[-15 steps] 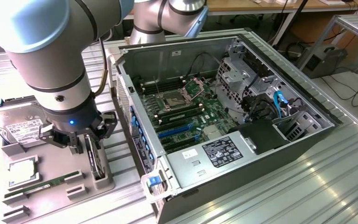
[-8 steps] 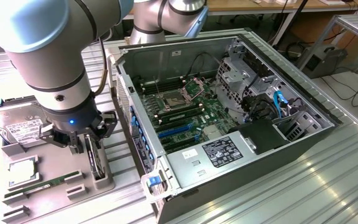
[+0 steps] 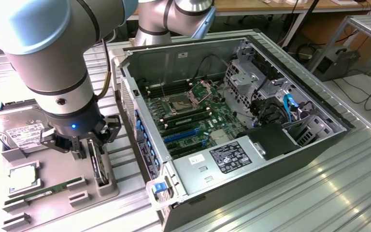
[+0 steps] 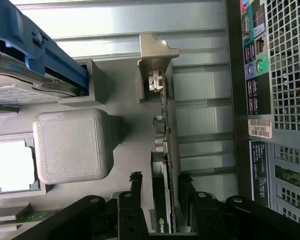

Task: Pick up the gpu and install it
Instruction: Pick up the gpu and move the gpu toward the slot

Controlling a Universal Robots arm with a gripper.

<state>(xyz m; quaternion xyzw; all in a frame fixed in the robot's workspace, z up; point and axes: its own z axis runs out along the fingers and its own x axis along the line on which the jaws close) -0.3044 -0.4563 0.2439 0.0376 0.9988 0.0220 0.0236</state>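
The claw hangs wide over the grey holder tray, one finger on each side of the gpu. The card stands on edge in its slot, directly under the claw. From the wrist view the gpu sits between the fingers, with a gap showing beside it, so nothing is gripped.

In the exterior view a hard drive lies at the claw's 10 o'clock and a green RAM stick at 7 o'clock. The open computer case stands close by at 3 o'clock.
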